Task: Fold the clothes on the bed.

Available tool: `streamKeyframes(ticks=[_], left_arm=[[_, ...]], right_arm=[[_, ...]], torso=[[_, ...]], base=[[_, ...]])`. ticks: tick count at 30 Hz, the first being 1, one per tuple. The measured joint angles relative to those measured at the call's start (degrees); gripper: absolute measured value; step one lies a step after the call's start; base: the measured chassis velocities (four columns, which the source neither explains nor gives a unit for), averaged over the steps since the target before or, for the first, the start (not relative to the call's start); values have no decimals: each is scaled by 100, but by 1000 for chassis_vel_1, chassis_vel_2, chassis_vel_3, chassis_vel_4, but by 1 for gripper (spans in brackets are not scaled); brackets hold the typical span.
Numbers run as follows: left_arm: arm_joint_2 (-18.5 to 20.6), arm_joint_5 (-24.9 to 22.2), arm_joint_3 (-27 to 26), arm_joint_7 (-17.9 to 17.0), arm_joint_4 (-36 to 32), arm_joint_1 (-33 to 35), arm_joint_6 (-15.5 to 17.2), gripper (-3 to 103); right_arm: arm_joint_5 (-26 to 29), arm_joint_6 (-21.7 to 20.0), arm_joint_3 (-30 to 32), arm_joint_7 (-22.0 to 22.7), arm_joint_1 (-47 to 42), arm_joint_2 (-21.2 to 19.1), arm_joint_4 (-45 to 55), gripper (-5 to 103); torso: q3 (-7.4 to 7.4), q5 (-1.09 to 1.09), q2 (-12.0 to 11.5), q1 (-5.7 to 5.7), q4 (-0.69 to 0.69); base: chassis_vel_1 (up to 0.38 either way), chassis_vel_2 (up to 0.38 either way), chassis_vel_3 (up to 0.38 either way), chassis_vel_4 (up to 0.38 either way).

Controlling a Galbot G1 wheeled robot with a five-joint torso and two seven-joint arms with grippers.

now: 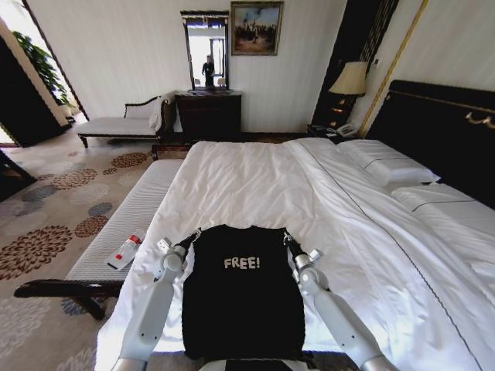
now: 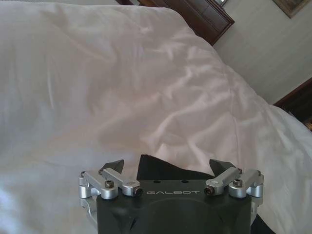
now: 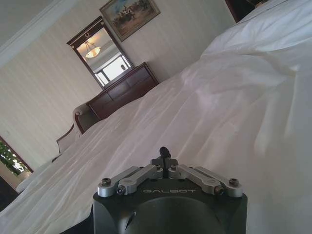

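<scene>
left pincer point(image 2: 166, 168) spread apart at the black t-shirt's point(image 1: 244, 294) ten o'clock corner; right pincer point(image 3: 165, 152) pinched together at two o'clock, on the bed point(image 1: 255, 185).

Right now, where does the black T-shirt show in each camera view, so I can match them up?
Head view: T-shirt lies bottom centre on the duvet.
Left wrist view: its black corner between the left gripper's open fingers.
Right wrist view: probably the dark patch at the bottom edge.
Shared landmark: the dark dresser.
</scene>
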Motion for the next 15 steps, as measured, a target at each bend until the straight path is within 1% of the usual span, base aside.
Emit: streamKeyframes(ticks=[2,3,4,5,7,8,10,11,13,14,15], left_arm=[[-15,25,31,15,76,-47,-13,96],[-15,25,31,15,76,-47,-13,96],[-28,38,41,16,137,-77,-23,92],[-36,42,43,16,171,-94,-25,92],[-69,45,43,4,312,-167,-29,81],[-69,45,43,4,312,-167,-29,81],[-100,45,41,3,438,-219,-32,70],[-115,53,41,2,483,-233,-35,70],[-150,75,41,-9,542,-250,-47,59],[-150,75,41,-9,542,-250,-47,59],[-162,79,37,-19,551,-250,-56,54]], right_arm=[[-15,6,6,-1,-4,3,-2,0],[-15,6,6,-1,-4,3,-2,0],[-27,9,7,-4,-4,4,-8,0],[-33,10,7,-6,-5,5,-10,0],[-48,13,7,-8,-4,14,-22,0],[-48,13,7,-8,-4,14,-22,0],[-62,16,7,-9,2,27,-34,0],[-68,17,7,-10,8,30,-44,0],[-71,18,5,-11,24,32,-59,0],[-71,18,5,-11,24,32,-59,0],[-71,19,4,-11,31,31,-64,0]], torso=[[-1,0,0,0,0],[-1,0,0,0,0],[0,0,0,-1,0],[-1,0,0,0,0],[0,0,0,0,0],[0,0,0,0,0],[0,0,0,0,0],[-1,0,0,0,0],[-1,0,0,0,0],[-1,0,0,0,0],[-1,0,0,-1,0]], base=[[0,0,0,0],[0,0,0,0],[0,0,0,0],[0,0,0,0],[0,0,0,0],[0,0,0,0],[0,0,0,0],[0,0,0,0],[0,0,0,0],[0,0,0,0],[0,0,0,0]])
